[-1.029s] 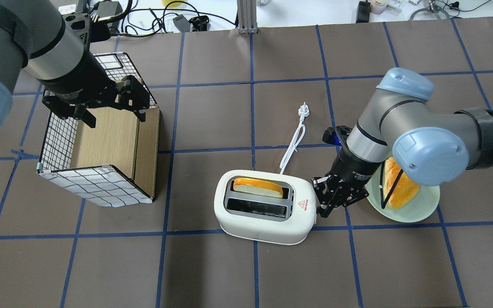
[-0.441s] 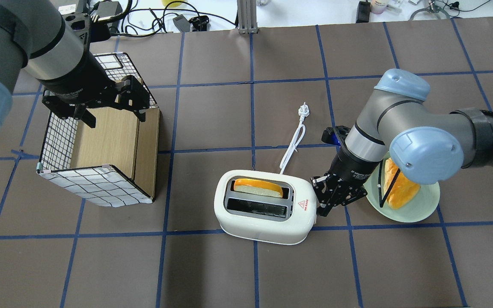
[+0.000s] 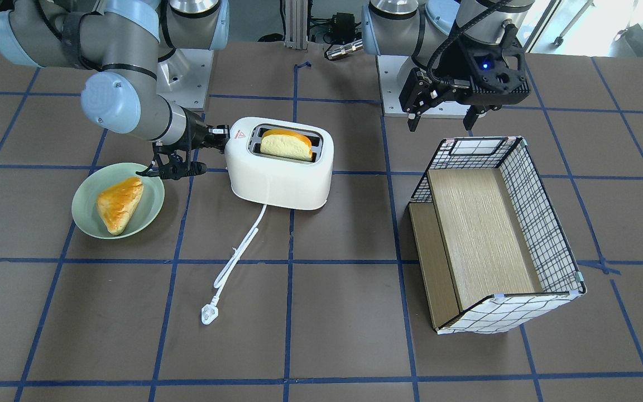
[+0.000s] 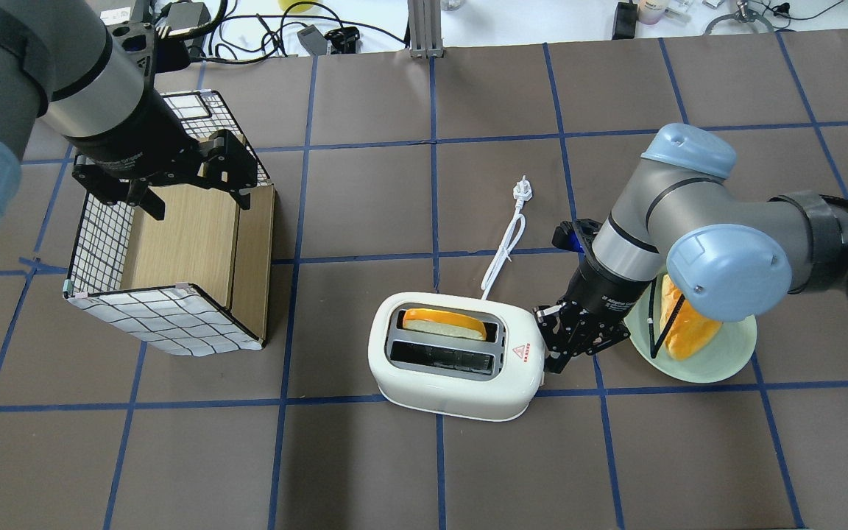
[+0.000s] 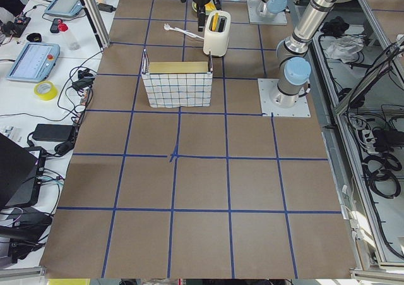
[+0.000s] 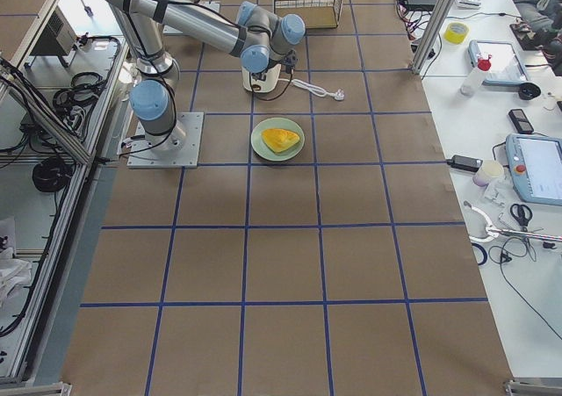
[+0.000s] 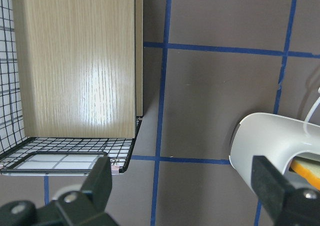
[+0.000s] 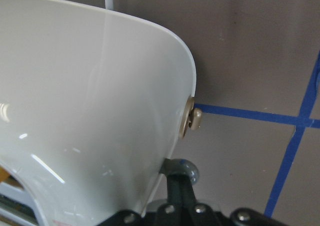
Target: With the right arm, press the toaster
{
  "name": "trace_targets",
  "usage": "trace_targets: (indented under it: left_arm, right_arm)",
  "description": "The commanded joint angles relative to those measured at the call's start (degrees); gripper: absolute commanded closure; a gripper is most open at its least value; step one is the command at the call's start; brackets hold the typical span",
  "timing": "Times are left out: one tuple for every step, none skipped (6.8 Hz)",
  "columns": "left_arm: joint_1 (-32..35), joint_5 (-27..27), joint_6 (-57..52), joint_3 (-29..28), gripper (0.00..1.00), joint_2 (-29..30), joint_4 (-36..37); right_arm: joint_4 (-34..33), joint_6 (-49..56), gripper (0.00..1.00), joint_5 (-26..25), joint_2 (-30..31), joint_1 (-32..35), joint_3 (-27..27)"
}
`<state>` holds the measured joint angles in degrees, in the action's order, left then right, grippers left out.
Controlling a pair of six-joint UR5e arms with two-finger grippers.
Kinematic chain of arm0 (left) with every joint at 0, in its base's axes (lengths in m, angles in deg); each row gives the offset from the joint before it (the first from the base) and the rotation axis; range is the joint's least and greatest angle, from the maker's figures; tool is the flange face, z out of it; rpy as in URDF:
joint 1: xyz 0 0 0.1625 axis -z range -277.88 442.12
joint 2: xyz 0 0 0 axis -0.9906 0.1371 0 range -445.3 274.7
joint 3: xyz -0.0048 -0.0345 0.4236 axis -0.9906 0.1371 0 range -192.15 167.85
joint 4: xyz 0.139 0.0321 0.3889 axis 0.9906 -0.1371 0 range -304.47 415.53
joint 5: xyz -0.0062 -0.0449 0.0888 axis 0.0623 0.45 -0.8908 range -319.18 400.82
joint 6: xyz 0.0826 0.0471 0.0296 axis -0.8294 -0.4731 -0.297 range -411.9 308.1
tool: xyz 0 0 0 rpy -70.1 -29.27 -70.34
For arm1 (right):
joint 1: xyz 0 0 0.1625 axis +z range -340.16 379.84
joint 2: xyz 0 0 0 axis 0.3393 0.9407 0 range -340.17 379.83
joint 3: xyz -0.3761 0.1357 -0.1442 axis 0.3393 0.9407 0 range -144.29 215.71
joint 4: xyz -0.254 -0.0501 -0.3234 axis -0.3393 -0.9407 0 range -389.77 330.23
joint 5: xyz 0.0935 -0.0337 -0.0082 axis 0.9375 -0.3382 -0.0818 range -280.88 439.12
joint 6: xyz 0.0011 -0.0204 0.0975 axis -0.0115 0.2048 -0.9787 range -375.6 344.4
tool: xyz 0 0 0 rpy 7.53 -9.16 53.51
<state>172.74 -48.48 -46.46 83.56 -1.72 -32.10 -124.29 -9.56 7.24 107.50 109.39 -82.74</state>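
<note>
The white toaster stands at mid table, also in the front view, with a yellow bread slice raised in its far slot. Its small beige dial knob sticks out of the end wall. My right gripper is shut and empty, tilted down against the toaster's right end. In the right wrist view its fingertips sit close to the toaster wall, just beside the knob and apart from it. My left gripper is open and empty above the basket.
A wire basket with a wooden floor lies at the left. A green plate with a bread piece sits right beside my right wrist. The toaster's white cord and plug trail away across the table.
My right arm's elbow has drifted slightly left and the gripper has edged a little closer to the toaster's end. The toaster, the slice and the left arm have not moved.
</note>
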Motion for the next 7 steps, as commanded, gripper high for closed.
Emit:
trace_targets:
  left_arm:
    - [0.0, 0.0, 0.0, 0.0, 0.0, 0.0, 0.0]
    - [0.0, 0.0, 0.0, 0.0, 0.0, 0.0, 0.0]
    - [0.0, 0.0, 0.0, 0.0, 0.0, 0.0, 0.0]
    - [0.0, 0.0, 0.0, 0.0, 0.0, 0.0, 0.0]
    - [0.0, 0.0, 0.0, 0.0, 0.0, 0.0, 0.0]
    - [0.0, 0.0, 0.0, 0.0, 0.0, 0.0, 0.0]
    - [0.0, 0.0, 0.0, 0.1, 0.0, 0.0, 0.0]
  right_arm:
    - [-1.1, -0.7, 1.0, -0.1, 0.0, 0.0, -0.8]
    - [-1.1, -1.0, 1.0, -0.6, 0.1, 0.0, -0.6]
    - [-1.1, -1.0, 1.0, -1.0, 0.6, 0.0, 0.2]
    - [-0.8, -1.1, 1.0, -1.3, 0.9, 0.0, 1.8]
    - [-0.5, -1.1, 0.29, -3.2, 1.5, -0.1, 4.6]
    - [0.3, -1.0, 0.0, -7.4, 3.2, -0.4, 7.2]
    - [2.8, -0.9, 0.0, -9.0, 4.5, -0.5, 9.4]
